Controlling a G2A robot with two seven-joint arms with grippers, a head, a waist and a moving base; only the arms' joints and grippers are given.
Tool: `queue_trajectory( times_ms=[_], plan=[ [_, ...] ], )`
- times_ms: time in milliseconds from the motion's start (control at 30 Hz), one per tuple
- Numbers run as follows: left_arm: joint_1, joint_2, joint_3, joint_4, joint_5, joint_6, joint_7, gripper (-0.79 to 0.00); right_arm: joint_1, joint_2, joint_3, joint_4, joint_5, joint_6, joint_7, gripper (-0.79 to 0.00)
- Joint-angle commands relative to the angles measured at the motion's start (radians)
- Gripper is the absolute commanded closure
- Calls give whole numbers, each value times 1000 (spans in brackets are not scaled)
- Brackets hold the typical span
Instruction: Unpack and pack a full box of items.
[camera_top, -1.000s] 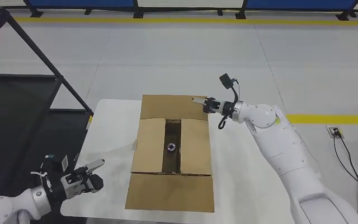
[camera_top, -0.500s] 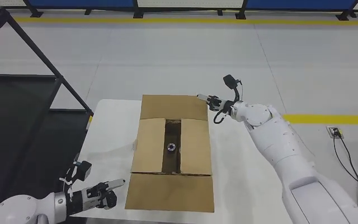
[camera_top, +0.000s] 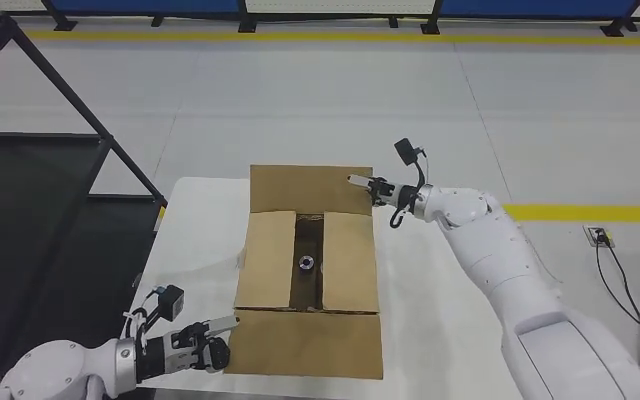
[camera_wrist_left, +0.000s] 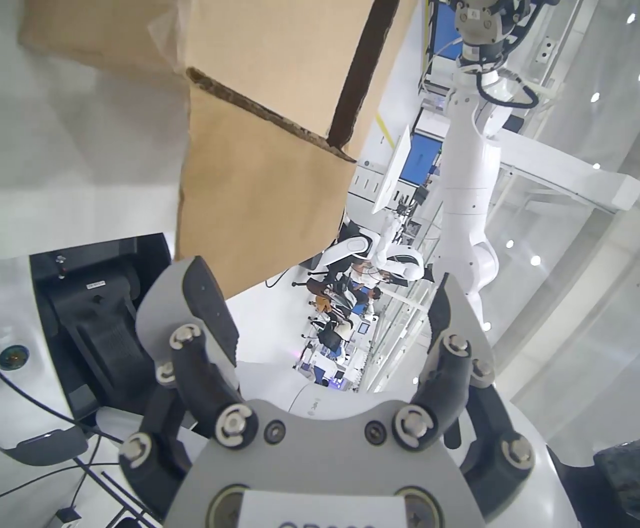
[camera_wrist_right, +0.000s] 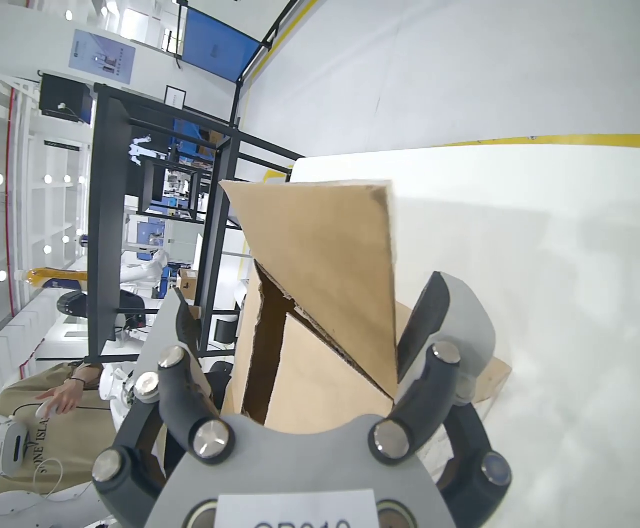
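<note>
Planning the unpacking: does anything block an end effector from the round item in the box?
Yes: two side flaps lie folded over the box, leaving only a narrow slot above the round item.

White table (camera_top: 200, 225) on grey floor (camera_top: 300, 100). Black metal frame (camera_top: 75, 98) stands just beside table's left edge, w/ dark floor patch (camera_top: 50, 250) under it. Yellow line (camera_top: 575, 212) off to the right, floor socket (camera_top: 597, 236) near it. 2nd yellow line (camera_top: 300, 36) far back, along blue panels (camera_top: 540, 8).
</note>
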Motion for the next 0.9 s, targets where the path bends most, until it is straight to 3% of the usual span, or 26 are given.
queue_trajectory(
  times_ms=[0, 200, 367, 733, 867],
  plan=[
    [-1, 1, 3, 1, -25, 1, 18, -785, 0, 4, 12, 1, 23, -18, 26, -785],
    [4, 17, -17, 3, 15, -14, 25, -785, -1, 14, 32, -1, 54, -42, 72, -785],
    [19, 35, -10, 18, 149, -30, 27, -785, -4, 18, 38, -8, 58, -47, 82, -785],
    [-27, 43, 132, 65, 143, -21, 63, -785, -4, 23, 45, -21, 57, -60, 87, -785],
    [-40, 43, 145, 76, 105, -15, 102, -785, -1, 26, 44, -24, 46, -66, 85, -785]
  ],
)
